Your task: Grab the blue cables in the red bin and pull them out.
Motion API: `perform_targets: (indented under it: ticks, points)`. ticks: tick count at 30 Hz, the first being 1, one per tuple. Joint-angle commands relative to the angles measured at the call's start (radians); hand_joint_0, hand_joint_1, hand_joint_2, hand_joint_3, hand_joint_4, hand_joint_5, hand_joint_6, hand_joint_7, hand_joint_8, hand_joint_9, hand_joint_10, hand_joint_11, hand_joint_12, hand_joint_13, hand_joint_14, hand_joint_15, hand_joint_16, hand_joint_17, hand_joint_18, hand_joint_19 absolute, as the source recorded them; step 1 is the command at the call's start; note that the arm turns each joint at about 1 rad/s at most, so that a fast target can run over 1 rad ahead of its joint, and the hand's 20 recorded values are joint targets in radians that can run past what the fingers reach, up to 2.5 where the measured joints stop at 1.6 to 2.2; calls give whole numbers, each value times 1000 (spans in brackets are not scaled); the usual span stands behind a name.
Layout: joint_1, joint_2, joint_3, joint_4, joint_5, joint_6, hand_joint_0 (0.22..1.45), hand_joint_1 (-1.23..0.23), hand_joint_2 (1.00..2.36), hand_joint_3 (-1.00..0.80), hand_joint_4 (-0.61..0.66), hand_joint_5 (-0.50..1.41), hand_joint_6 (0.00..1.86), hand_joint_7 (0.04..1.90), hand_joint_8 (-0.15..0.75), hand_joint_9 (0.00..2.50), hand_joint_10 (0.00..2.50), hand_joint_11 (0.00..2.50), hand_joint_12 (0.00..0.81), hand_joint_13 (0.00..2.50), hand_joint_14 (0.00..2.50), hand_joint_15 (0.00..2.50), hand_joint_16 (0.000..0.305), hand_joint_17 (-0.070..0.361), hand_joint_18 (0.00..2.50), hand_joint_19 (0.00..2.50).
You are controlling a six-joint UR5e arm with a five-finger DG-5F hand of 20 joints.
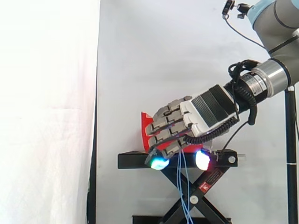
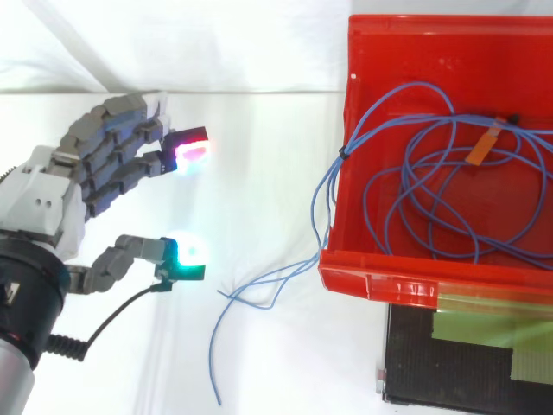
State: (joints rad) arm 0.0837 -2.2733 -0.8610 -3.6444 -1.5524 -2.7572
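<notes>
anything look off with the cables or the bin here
Yes: the blue cables are partly out of the red bin. Several strands spill over the wall nearest the hand and trail loose toward it; from the side they dangle past the black stand. The fingers hold none of them.

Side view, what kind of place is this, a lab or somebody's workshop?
Likely a robotics lab test rig: a white curtain as backdrop, a red bin of blue cables on a black stand, and a robot hand near it.
</notes>
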Motion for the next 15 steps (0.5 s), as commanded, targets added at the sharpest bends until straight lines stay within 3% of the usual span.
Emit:
perform_targets:
  ticks: [1,8,15]
  points:
    - [-4,1,19,-19,0,-34,797,-804,1000,-1000,250,463,9,497,237,387,12,371,335,307,12,353,44,100,313,567]
    - [-1,0,40,3,-2,-112,796,-801,1000,-1000,263,478,10,499,239,396,13,384,336,316,13,354,45,100,317,568]
    - [-5,0,16,52,-2,-111,793,-798,1000,-1000,296,500,9,543,242,393,12,379,337,317,14,360,45,100,319,568]
